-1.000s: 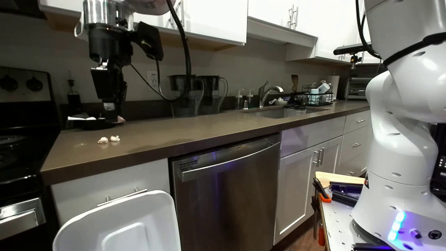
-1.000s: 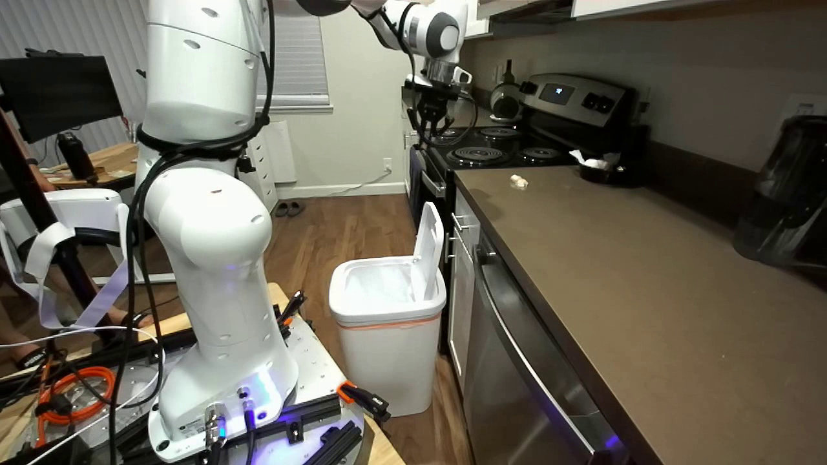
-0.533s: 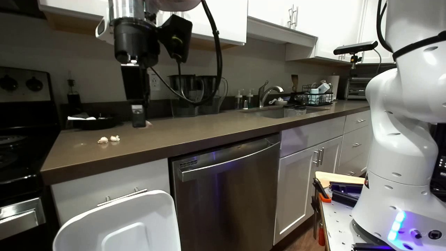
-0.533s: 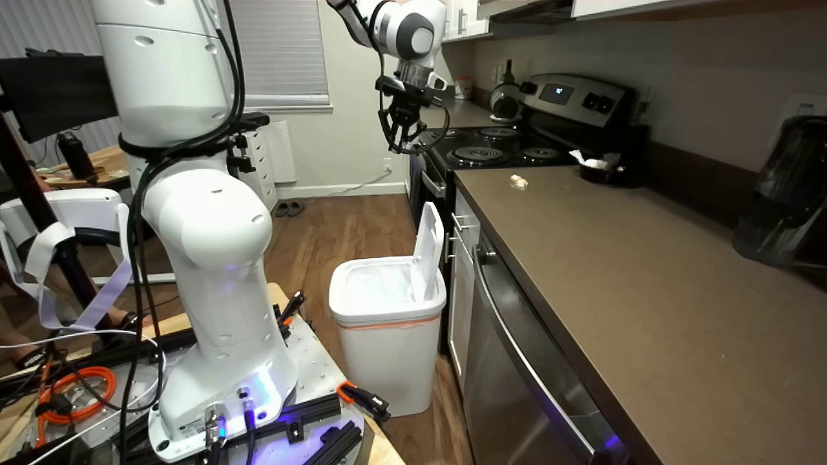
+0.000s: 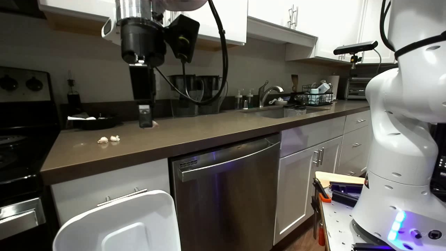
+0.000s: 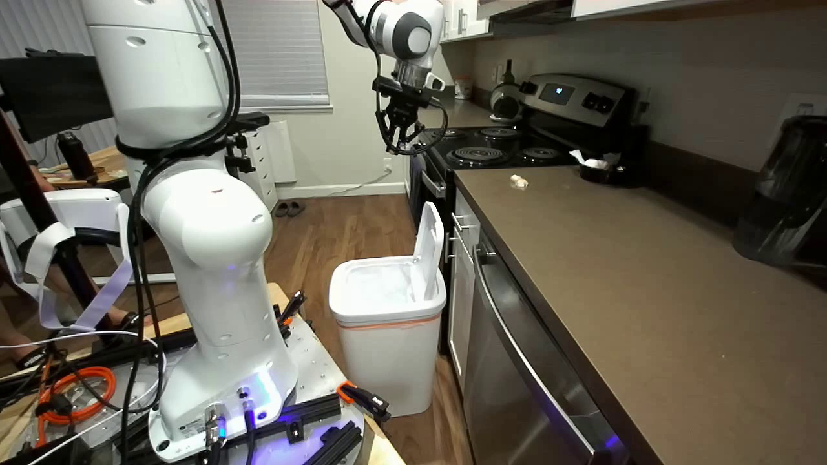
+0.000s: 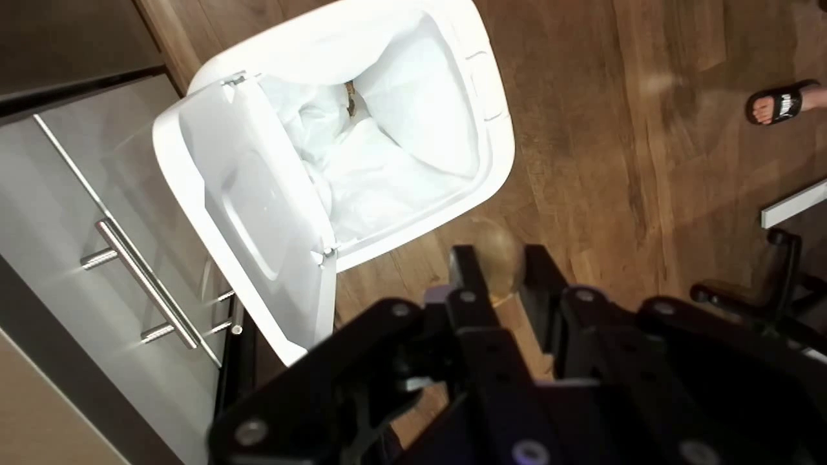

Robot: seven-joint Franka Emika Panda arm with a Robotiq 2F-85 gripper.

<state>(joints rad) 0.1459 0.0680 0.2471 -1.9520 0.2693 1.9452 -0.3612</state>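
wrist view, left to right: i look down past smooth, pale grey cabinet fronts (image 7: 45, 213) and a round metal bar handle (image 7: 147, 285) onto the bin (image 7: 497, 148), glossy white plastic with softly rounded corners, its flat lid (image 7: 258, 187) standing up and a thin, crinkled white bag (image 7: 420, 97) lining it. farther right runs brown wood-grain floor (image 7: 581, 129), and near the edge is a foot (image 7: 815, 98) in a black sandal (image 7: 785, 104).

low in that view my gripper (image 7: 501, 266) is clenched on a rounded lump (image 7: 500, 252), one dark finger to each side. the lump is pale tan, turning yellowish at its lower edge, smooth-looking but too blurred for me to name. it sits up in the fingertips, seen against the floor just beside the bin.

an exterior view has two knobbly off-white bits (image 5: 103, 140) on a brown counter (image 5: 195, 132), then, right of them, just a pinkish curve of the lump past a fingertip. in an exterior view it is too small to make out, but there alone i get the bin's straight body, an orange strip (image 6: 391, 323) under its rim.
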